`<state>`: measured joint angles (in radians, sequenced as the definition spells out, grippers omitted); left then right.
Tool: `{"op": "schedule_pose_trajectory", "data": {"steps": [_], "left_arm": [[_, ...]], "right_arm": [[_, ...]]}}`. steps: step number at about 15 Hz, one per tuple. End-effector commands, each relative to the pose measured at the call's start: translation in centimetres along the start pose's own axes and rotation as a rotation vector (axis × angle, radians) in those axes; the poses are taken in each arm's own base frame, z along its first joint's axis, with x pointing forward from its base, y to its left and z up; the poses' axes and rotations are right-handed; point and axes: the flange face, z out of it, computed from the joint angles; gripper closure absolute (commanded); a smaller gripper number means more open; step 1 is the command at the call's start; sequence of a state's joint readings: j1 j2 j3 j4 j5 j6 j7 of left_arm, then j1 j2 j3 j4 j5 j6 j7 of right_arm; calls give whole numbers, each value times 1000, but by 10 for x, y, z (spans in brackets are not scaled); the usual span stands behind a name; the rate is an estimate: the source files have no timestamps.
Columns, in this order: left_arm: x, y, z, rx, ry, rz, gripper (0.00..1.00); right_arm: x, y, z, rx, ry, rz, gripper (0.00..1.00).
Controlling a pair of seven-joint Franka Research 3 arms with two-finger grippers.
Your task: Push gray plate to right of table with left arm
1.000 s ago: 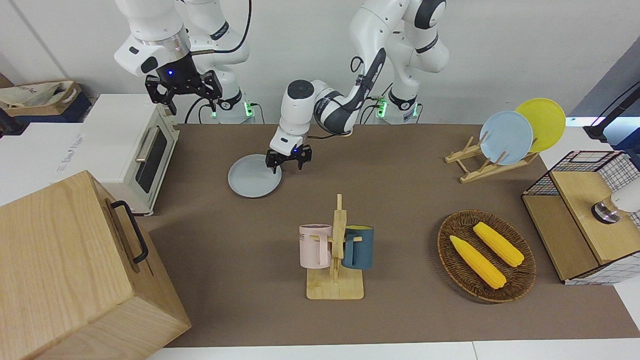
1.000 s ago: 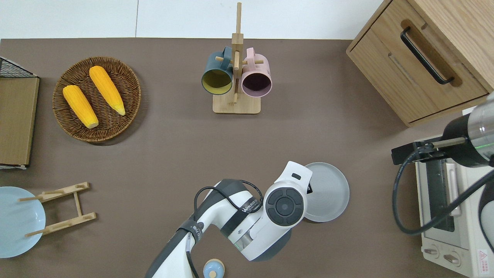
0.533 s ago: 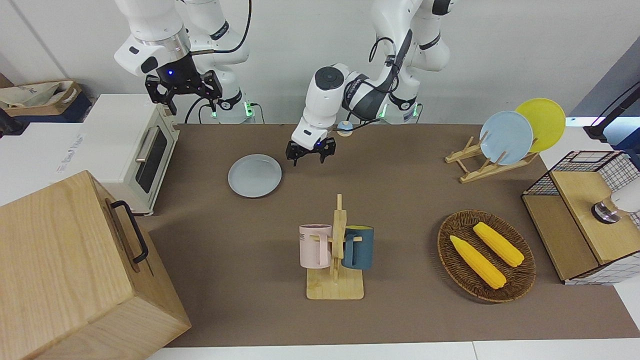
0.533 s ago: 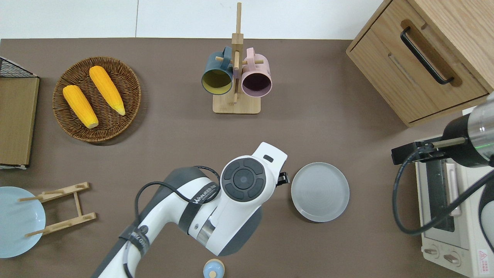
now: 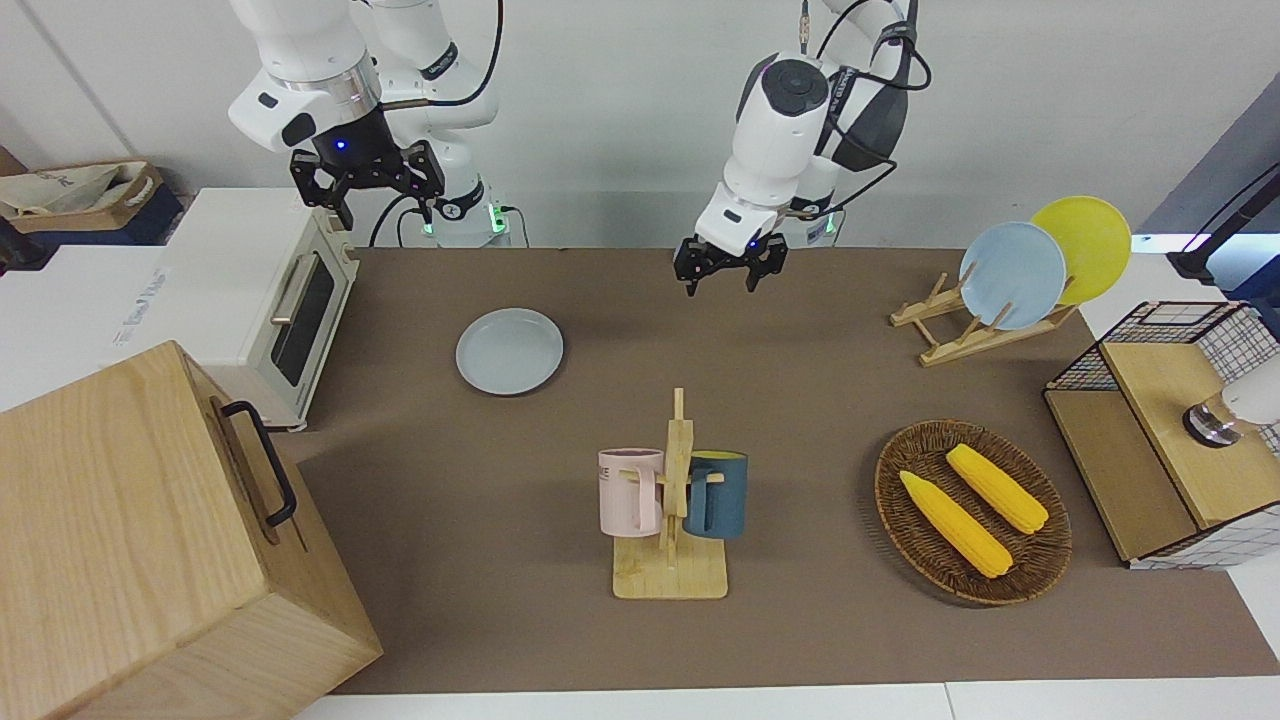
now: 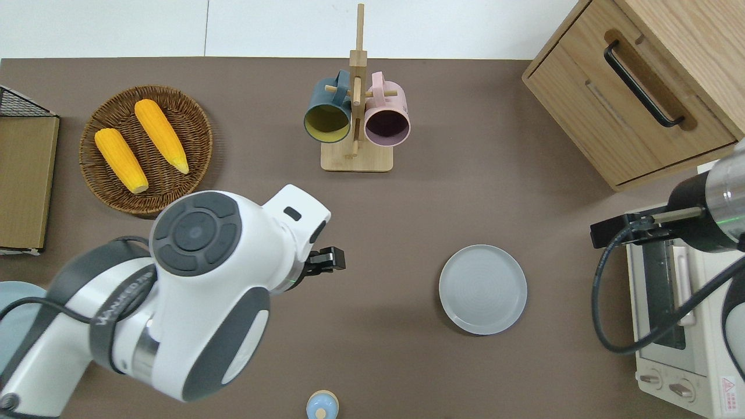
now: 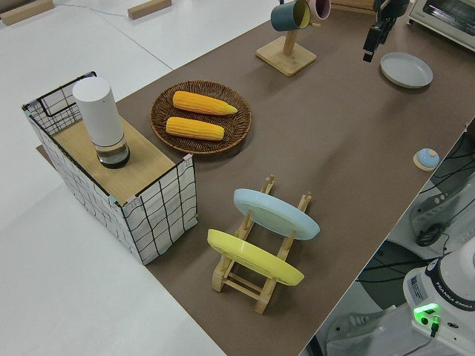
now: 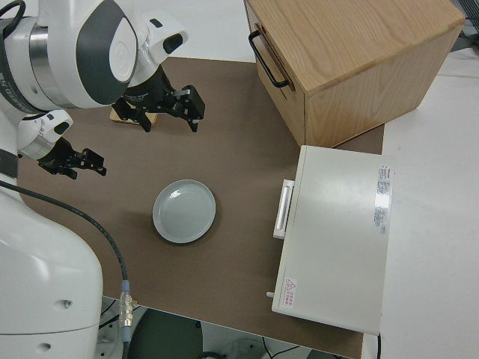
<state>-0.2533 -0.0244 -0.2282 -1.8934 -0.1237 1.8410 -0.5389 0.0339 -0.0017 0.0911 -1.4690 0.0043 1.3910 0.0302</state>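
1. Gray plate flat on the bench, near the toaster oven, toward the right arm's end.
2. Left end effector up in the air, fingers spread, holding nothing, well apart from the plate.
3. Right arm parked, its fingers spread too.
4. Looks pushed already.

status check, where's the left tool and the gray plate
Left tool open, up over bare table, clear of plate. Right arm parked. Gray plate flat near toaster oven. Nothing blocking.

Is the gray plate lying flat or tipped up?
Flat: the gray plate rests rim-up on the table, nothing under it.
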Motion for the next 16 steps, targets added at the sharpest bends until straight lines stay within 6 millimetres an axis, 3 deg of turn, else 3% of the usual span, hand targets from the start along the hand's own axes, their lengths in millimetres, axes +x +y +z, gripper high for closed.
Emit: {"op": "schedule_pose_trajectory", "data": {"steps": [1,2,7,13,16], "left_arm": [[1,-60,-36,13,-6,54,9],[8,-84,-45,19,-15,85,7],[23,-150,-80,80,4,128,9],[32,-202,-145,89,25,220,7],[34,-212,-152,81,37,215,9]], "right_arm": [[-4,2,-3,7,-5,3,17],[-4,2,-3,7,-5,3,17],[-4,2,-3,7,-5,1,17],[-4,2,-3,7,-5,3,17],[-4,2,-3,7,-4,1,17]]}}
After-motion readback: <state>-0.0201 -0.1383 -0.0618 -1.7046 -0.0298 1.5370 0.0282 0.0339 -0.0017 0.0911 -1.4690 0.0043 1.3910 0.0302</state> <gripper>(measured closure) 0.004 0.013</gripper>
